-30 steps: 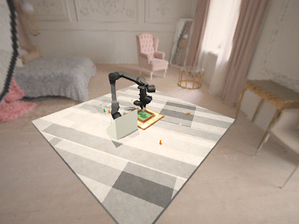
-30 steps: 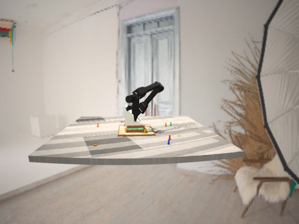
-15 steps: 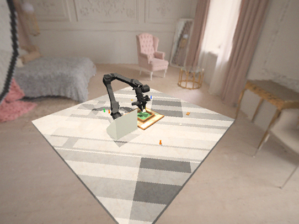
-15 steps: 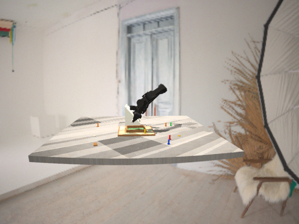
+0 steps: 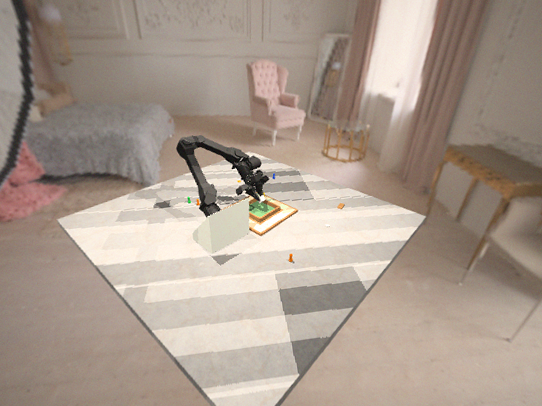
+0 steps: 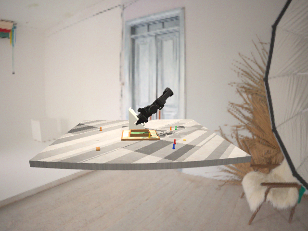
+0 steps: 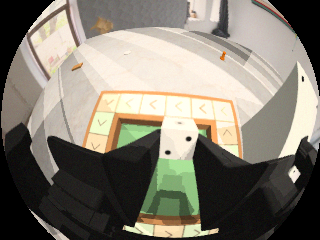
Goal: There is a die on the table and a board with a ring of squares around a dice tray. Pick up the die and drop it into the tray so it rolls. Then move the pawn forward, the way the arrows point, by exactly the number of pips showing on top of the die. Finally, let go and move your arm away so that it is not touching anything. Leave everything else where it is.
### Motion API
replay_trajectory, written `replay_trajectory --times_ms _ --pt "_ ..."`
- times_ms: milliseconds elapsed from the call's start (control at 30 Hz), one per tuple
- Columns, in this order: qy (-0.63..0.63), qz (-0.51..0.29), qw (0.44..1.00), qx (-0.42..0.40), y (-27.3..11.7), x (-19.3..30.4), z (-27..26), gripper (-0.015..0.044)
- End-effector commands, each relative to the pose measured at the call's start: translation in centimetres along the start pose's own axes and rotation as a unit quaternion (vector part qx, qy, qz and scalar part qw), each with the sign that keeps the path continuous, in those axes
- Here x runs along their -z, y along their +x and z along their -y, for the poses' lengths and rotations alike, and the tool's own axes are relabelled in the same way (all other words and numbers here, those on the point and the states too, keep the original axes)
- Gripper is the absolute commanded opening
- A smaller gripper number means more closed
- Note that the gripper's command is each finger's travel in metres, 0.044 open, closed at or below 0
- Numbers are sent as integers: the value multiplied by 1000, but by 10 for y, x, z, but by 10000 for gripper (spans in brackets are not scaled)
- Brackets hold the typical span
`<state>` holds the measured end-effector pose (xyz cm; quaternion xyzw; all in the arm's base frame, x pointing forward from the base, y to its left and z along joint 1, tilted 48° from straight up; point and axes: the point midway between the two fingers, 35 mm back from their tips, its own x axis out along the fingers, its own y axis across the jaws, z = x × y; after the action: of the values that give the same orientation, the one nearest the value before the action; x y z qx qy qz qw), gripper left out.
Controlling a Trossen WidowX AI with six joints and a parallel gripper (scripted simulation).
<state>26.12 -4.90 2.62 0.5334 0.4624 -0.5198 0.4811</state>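
From above, the gripper (image 5: 260, 195) hangs over the board (image 5: 283, 214) on the counter (image 5: 233, 304). Side-on, it hovers clear above the green tray (image 6: 139, 133). At the wrist, the fingers pinch the white die (image 7: 178, 139) by opposite flat faces over the tray; it looks small, rigid, light and likely slippery.
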Motion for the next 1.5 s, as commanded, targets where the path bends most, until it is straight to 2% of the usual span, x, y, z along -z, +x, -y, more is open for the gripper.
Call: replay_trajectory --times_ms 0,100,867,1167,1300,1400,1467 --pt "5 10 1000 -12 -33 -8 -10 0" --pt "5 10 1000 -12 -46 -10 -11 0" --pt "7 8 1000 -10 -43 -9 -9 0" --pt "7 8 1000 -10 -45 -11 -9 236" --pt "5 11 1000 -11 -69 -37 -9 341" --pt "5 11 1000 -11 -70 -39 -8 420" --pt "3 4 1000 -8 -68 -38 -8 440"
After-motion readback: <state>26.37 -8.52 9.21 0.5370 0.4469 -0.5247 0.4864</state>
